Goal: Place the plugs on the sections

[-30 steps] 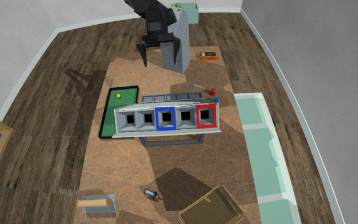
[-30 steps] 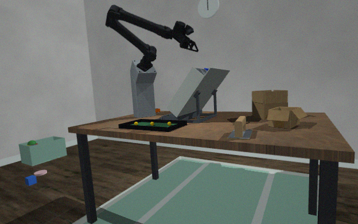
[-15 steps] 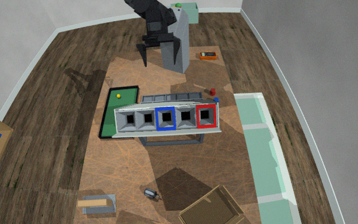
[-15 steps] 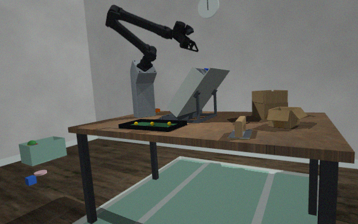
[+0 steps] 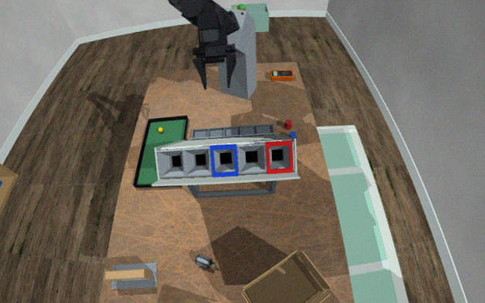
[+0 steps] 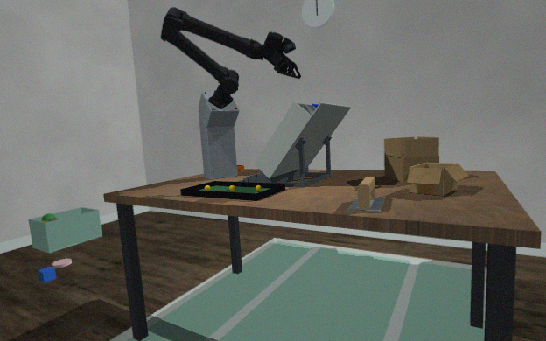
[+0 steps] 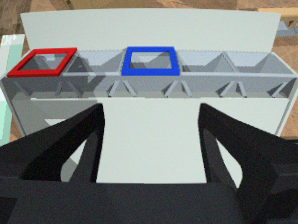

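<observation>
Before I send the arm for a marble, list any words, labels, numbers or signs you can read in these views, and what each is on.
No text can be read in any view.
Orange handheld device by the arm's grey pedestal: it has a dark display, too small and blurred to read.
Round white wall clock: one dark hand shows, no numerals visible.
Red-banded funnel and blue-banded funnel: coloured frames only, no lettering.

We held our arm [image 6: 206,37] high, elbow bent back near the upper left and forearm reaching out and slightly downward. Our gripper [image 5: 216,74] pointed down and forward, its two dark fingers roughly half parted with nothing between them, hanging in the air.
</observation>
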Controlling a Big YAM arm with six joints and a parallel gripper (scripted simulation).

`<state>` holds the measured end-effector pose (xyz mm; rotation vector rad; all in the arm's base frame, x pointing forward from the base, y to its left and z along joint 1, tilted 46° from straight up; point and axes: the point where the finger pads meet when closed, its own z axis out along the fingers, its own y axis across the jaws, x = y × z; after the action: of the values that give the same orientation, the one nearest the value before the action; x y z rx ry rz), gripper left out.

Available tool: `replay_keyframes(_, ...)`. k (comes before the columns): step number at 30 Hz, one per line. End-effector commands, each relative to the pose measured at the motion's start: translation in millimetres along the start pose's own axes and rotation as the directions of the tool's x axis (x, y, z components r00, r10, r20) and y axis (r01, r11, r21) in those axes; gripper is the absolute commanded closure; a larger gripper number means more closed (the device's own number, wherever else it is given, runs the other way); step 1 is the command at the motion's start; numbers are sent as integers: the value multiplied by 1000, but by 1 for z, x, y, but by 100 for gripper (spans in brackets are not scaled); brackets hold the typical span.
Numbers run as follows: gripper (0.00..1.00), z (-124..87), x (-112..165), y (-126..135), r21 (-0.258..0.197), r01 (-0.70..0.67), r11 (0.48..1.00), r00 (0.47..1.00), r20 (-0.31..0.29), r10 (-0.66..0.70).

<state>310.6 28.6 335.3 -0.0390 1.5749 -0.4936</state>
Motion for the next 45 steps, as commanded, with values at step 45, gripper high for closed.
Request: replay_keyframes(45,44,2,63,-54,5,-9,1000,992,-127,10)
